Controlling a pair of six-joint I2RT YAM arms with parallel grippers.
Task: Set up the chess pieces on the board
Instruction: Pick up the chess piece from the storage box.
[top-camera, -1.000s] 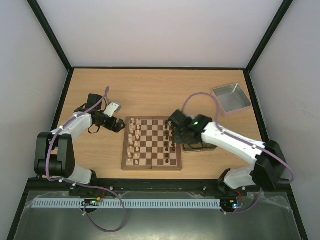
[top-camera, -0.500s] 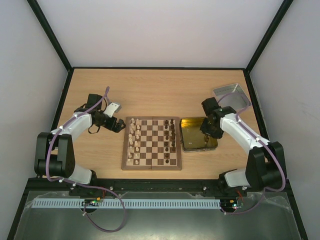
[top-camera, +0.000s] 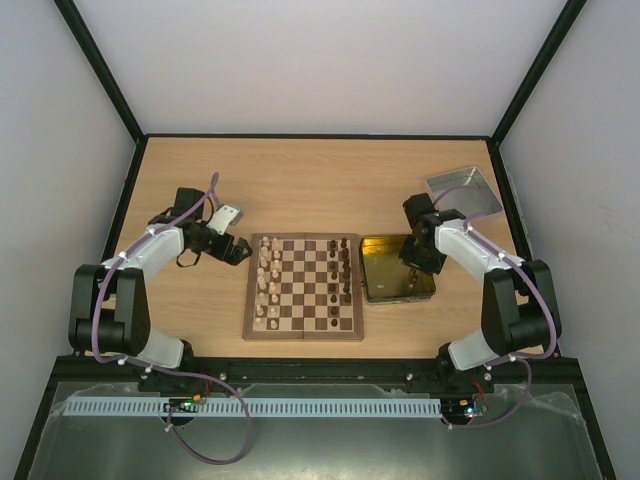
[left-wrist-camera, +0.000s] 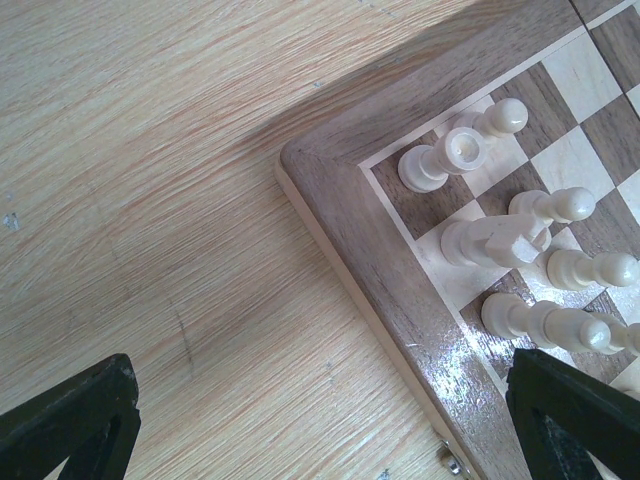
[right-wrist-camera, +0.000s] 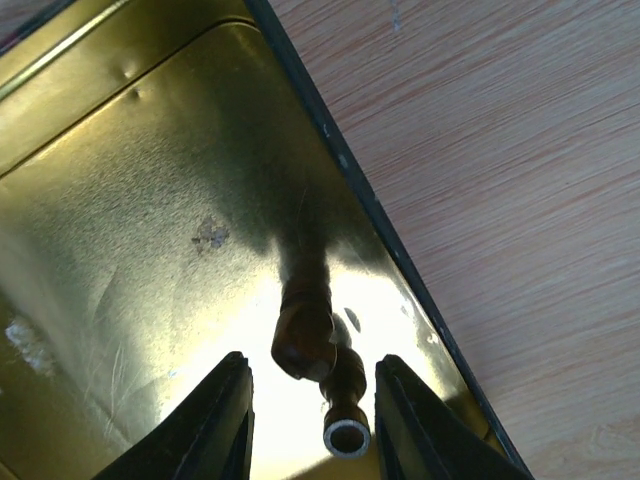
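Observation:
The board (top-camera: 304, 288) lies mid-table, cream pieces (top-camera: 266, 285) in its left columns, dark pieces (top-camera: 340, 272) in its right columns. My right gripper (top-camera: 412, 262) is open over the gold tin (top-camera: 385, 285); in the right wrist view its fingers (right-wrist-camera: 215, 420) stand on either side of a dark brown piece (right-wrist-camera: 318, 345) lying in the tin (right-wrist-camera: 120, 250), apart from it. My left gripper (top-camera: 238, 250) is open and empty at the board's far left corner (left-wrist-camera: 330, 180); cream pieces (left-wrist-camera: 500, 235) show in its view.
A silver-grey metal tray (top-camera: 463, 194) stands at the back right. The tin's dark rim (right-wrist-camera: 370, 200) runs beside bare wooden table (right-wrist-camera: 520, 150). Black frame posts stand at the table's corners.
My right arm swung from over the board's right edge to the gold tin and lowered its open gripper around a dark piece there. The left arm has not moved.

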